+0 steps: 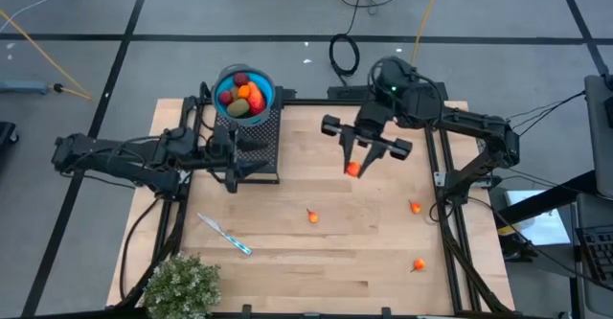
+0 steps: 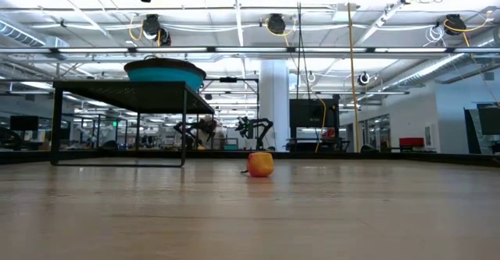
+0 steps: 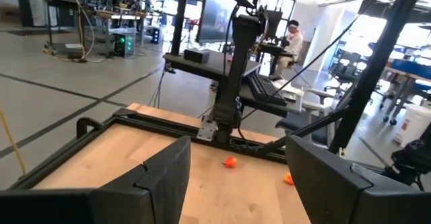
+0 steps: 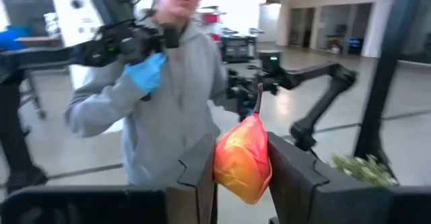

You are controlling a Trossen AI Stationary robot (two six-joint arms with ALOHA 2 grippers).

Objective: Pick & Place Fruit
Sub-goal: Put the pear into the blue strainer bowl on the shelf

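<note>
We carry one orange fruit toward the bowl.

Our right gripper [image 1: 354,169] has its fingers clamped on an orange fruit [image 4: 242,160], lifted off the table to clear it for the trip to the blue bowl [image 1: 244,95]. Our left gripper [image 1: 233,162], just beside the bowl's stand, waits with fingers apart. Farther from the bowl, three loose fruits [image 1: 312,216] lie on the table [image 1: 383,262]; beyond, a person [image 4: 161,109] stands.
</note>
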